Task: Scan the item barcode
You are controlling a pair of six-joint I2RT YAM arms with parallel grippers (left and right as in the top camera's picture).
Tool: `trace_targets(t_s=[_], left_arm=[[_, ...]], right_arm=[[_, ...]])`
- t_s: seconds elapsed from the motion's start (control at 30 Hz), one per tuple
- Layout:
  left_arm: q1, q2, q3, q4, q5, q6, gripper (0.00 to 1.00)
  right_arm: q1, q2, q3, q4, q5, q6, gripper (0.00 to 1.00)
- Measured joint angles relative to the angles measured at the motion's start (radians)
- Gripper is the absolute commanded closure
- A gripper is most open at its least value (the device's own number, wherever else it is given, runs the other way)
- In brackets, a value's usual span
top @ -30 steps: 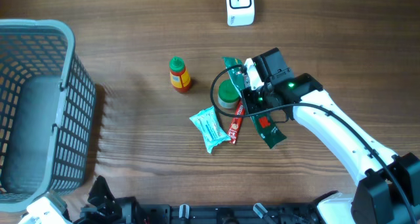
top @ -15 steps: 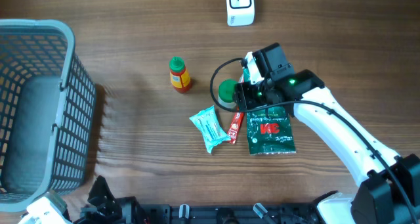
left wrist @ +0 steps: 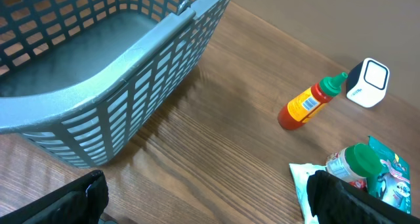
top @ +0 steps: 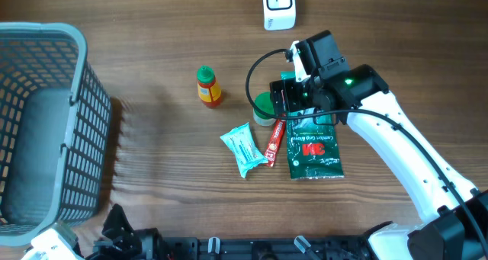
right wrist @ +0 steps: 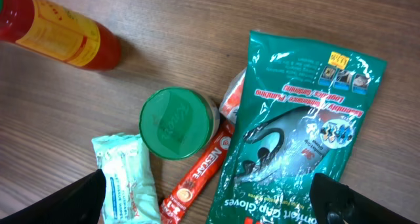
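Now, with both jaws spread wide and empty, the right pair hanging over the glove packet [top: 313, 147] lying flat on the counter [top: 152, 62] beside the red sachet [top: 275, 142], you are best aiming for its sachet-free edge.

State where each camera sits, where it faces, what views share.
Overhead: above the table, facing straight down; right arm over the glove packet.
Left wrist: high beside the basket, facing the sauce bottle; own fingers at bottom corners.
Right wrist: above the glove packet and green-lidded jar, facing down; own fingers at corners.
Shared: all show sauce bottle and jar.
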Motion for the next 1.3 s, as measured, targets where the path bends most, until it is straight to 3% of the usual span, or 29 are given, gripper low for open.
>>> trace_targets(t_s=[0.27,0.5,0.8,1.03,1.3], left_arm=[[0.000,0.000,0.000,0.000,0.000,0.000,0.00],[0.000,0.000,0.000,0.000,0.000,0.000,0.00],[0.000,0.000,0.000,0.000,0.000,0.000,0.00],[0.000,0.000,0.000,0.000,0.000,0.000,0.00],[0.000,0.000,0.000,0.000,0.000,0.000,0.00]], right_arm=[[0.003,0.000,-0.003,-0.100,0.240,0.165,0.00],[0.001,0.023,-0.006,-0.132,0.285,0.306,0.00],[0.000,0.229,-0.021,-0.143,0.291,0.311,0.00],[0.008,0.355,-0.021,-0.060,0.264,0.271,0.00],[0.122,0.358,-0.021,-0.034,0.211,0.248,0.01]])
